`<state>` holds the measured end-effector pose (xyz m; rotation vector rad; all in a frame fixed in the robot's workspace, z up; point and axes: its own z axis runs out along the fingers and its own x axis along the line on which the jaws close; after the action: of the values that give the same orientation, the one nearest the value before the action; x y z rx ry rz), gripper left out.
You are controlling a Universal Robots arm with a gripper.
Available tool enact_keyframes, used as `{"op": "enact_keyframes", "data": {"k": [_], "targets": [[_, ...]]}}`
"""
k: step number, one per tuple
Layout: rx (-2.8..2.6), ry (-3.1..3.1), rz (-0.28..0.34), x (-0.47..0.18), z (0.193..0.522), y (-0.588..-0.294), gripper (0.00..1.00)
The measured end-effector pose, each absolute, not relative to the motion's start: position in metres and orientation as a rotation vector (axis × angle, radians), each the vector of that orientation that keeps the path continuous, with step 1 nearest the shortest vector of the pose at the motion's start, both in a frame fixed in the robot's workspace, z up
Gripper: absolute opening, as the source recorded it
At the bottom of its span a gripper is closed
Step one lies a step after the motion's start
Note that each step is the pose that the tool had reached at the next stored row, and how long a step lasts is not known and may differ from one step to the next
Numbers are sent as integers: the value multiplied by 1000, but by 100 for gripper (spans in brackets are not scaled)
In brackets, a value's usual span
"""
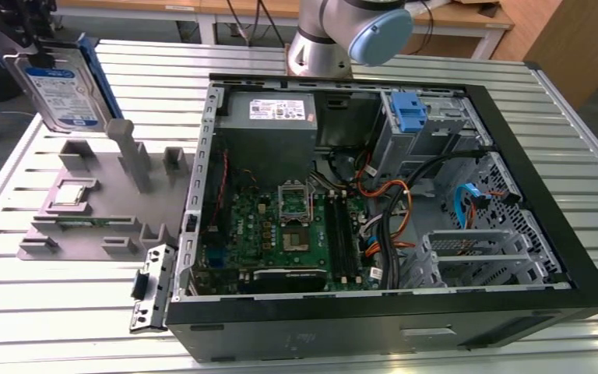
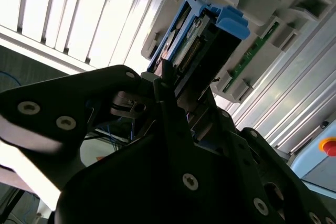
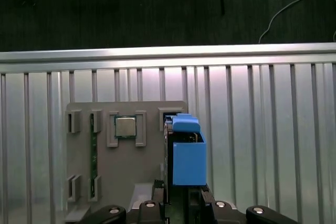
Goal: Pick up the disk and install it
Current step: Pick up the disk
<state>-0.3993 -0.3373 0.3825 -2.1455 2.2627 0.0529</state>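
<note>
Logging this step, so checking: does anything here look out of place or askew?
Nothing looks damaged or spilled. The disk hangs upright in the gripper, above the gray fixture. The one stray item is a small dark bracket lying loose on the table beside the open computer case.

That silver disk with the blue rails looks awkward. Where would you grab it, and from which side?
By its upper end, from above, pinching across the two flat faces. The disk hangs upright and thin, so its broad faces suit the gripper, which is shut on it that way above the gray holder.
</note>
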Motion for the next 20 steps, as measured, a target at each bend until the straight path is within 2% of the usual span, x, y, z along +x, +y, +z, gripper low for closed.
{"op": "enact_keyframes", "data": {"k": [20], "targets": [[-2145,2263,53,-399,415,-337,35]]}}
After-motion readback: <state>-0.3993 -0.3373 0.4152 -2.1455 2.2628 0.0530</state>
